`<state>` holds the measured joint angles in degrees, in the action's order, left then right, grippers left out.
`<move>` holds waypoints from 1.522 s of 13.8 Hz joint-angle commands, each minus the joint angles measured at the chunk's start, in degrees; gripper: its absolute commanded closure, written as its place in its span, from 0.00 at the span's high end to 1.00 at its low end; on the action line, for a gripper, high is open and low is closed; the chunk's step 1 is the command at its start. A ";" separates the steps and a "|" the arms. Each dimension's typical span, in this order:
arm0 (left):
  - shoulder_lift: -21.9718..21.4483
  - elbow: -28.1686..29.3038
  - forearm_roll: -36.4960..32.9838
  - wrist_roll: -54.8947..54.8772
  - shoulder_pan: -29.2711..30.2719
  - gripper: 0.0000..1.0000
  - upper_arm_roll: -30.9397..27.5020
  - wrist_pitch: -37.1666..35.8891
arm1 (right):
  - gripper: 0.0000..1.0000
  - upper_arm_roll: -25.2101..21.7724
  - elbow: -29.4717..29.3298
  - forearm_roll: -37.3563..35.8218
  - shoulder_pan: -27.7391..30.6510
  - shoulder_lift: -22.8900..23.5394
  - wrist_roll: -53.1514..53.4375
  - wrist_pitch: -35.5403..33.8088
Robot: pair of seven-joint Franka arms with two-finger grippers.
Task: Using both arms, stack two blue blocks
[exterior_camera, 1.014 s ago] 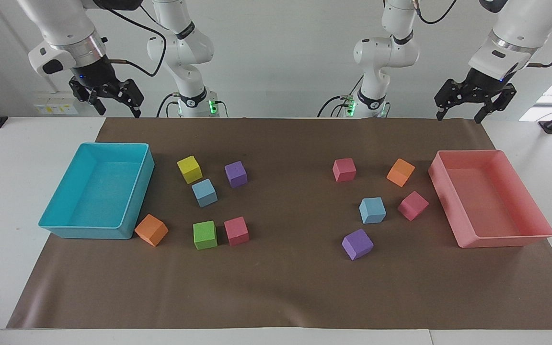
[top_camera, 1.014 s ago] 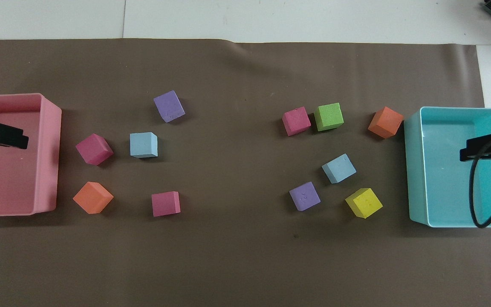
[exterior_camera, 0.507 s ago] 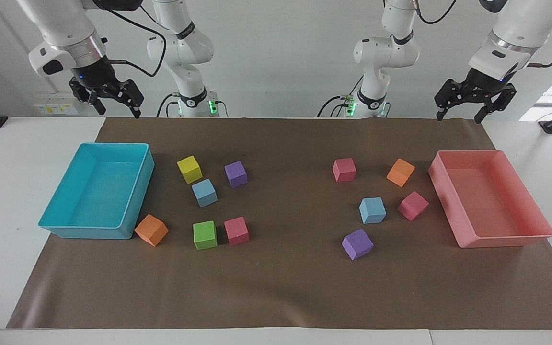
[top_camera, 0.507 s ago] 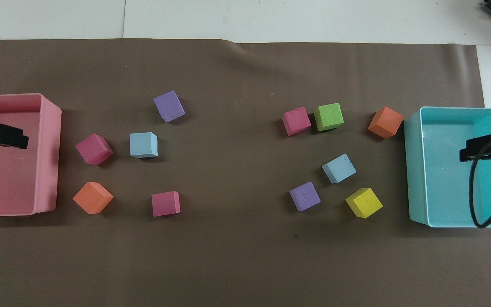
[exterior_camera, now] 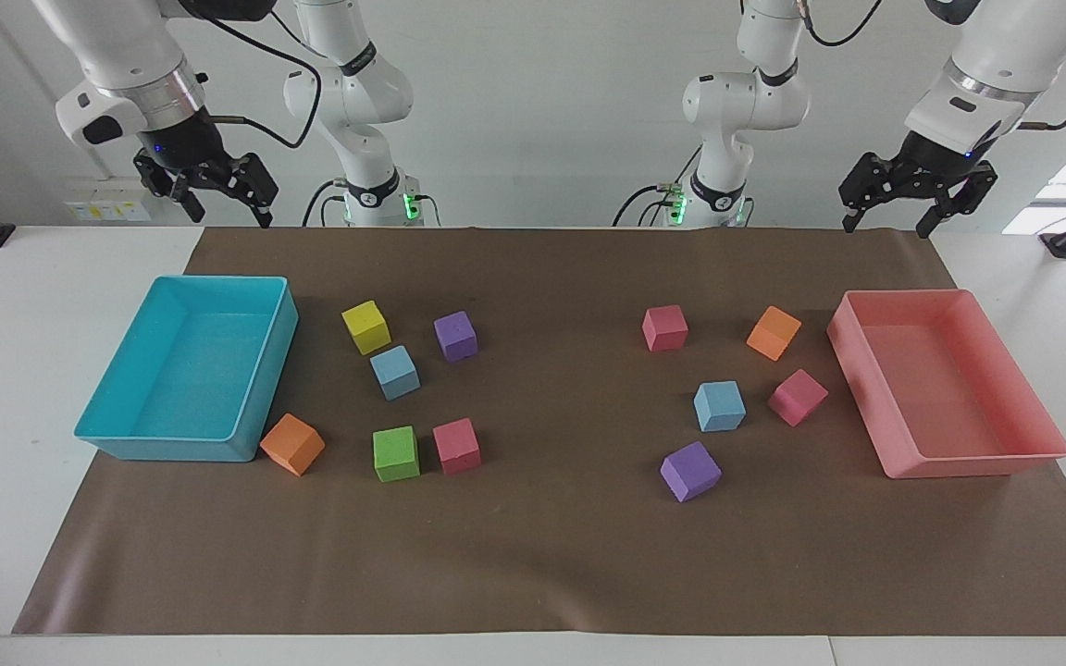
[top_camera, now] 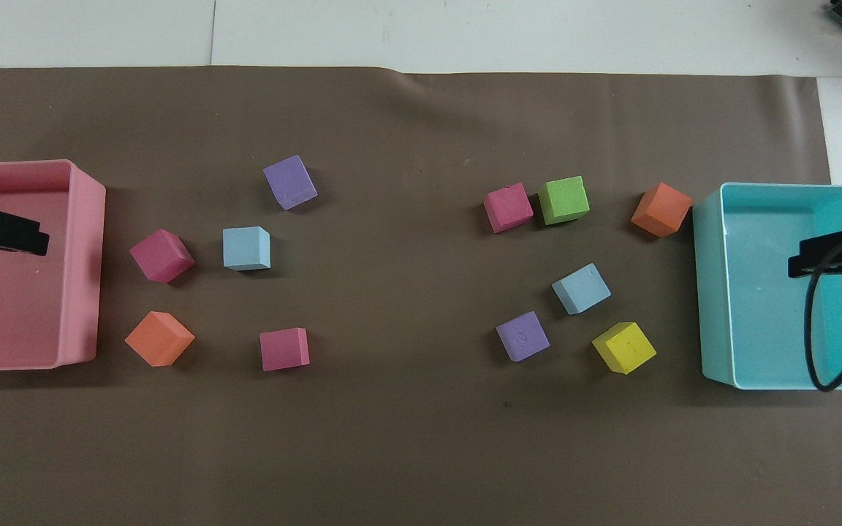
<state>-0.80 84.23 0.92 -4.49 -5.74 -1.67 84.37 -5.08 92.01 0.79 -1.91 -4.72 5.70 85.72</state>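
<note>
One blue block (exterior_camera: 394,372) (top_camera: 581,288) lies on the brown mat toward the right arm's end, between a yellow cube (exterior_camera: 366,326) and a green cube (exterior_camera: 396,453). The other blue block (exterior_camera: 719,406) (top_camera: 246,248) lies toward the left arm's end, beside a magenta cube (exterior_camera: 798,397). My left gripper (exterior_camera: 886,225) hangs open and empty, high over the end of the mat by the pink tray (exterior_camera: 1042,451). My right gripper (exterior_camera: 229,217) hangs open and empty, high by the turquoise tray (exterior_camera: 266,384). Both arms wait, far from the blocks.
Purple cubes (exterior_camera: 455,335) (exterior_camera: 690,471), pink cubes (exterior_camera: 456,446) (exterior_camera: 664,327) and orange cubes (exterior_camera: 292,444) (exterior_camera: 774,332) are scattered around the two blue ones. The trays stand at the two ends of the mat.
</note>
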 commanded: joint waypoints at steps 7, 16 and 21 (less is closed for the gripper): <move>-0.69 0.41 -0.48 -0.70 0.82 1.00 0.61 -0.43 | 1.00 -0.11 2.64 0.00 0.32 -1.61 -1.65 1.12; -0.69 0.50 -0.48 -0.70 0.82 1.00 0.61 -0.43 | 1.00 -0.02 5.45 0.09 -0.38 -2.05 -2.18 1.29; -0.69 0.41 -0.48 -0.78 0.82 1.00 0.61 -0.43 | 1.00 0.77 14.49 0.09 -3.54 -1.88 -1.92 12.08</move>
<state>-0.80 84.23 0.92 -4.49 -5.74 -1.67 84.37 -4.52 101.48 0.80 -4.24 -4.93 5.15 93.51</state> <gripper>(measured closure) 0.000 0.000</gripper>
